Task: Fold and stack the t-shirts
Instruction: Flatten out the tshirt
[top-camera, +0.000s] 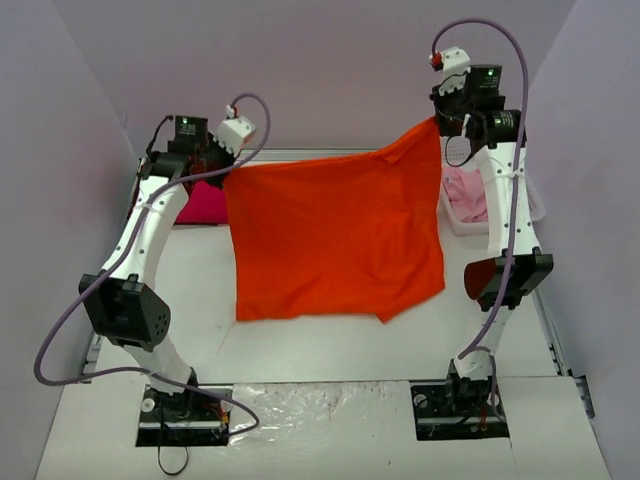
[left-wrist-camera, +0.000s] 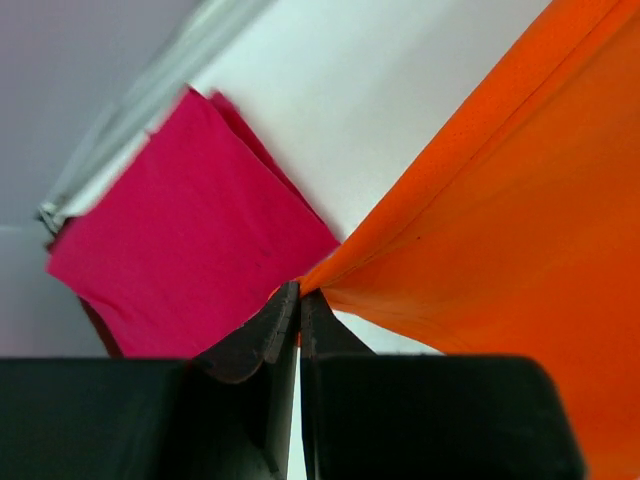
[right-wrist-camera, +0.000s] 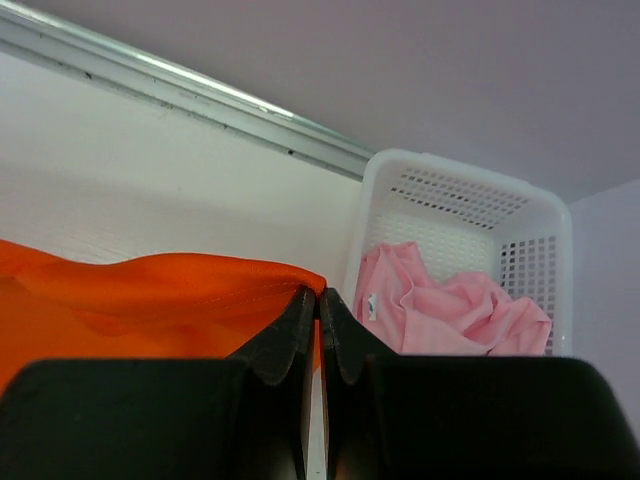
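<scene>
The bright orange t-shirt (top-camera: 335, 235) hangs stretched between both arms above the table, its lower edge resting on the white surface. My left gripper (top-camera: 222, 170) is shut on the shirt's upper left corner (left-wrist-camera: 330, 268). My right gripper (top-camera: 440, 122) is shut on the upper right corner (right-wrist-camera: 290, 285), held higher. A folded magenta-red t-shirt (top-camera: 200, 203) lies flat at the far left, also in the left wrist view (left-wrist-camera: 190, 230). The pale pink t-shirt (right-wrist-camera: 440, 305) lies crumpled in the basket.
A white plastic lattice basket (top-camera: 535, 205) stands at the far right by the right arm; its rim (right-wrist-camera: 470, 180) shows in the right wrist view. A metal rail (right-wrist-camera: 180, 85) runs along the table's far edge below the purple wall.
</scene>
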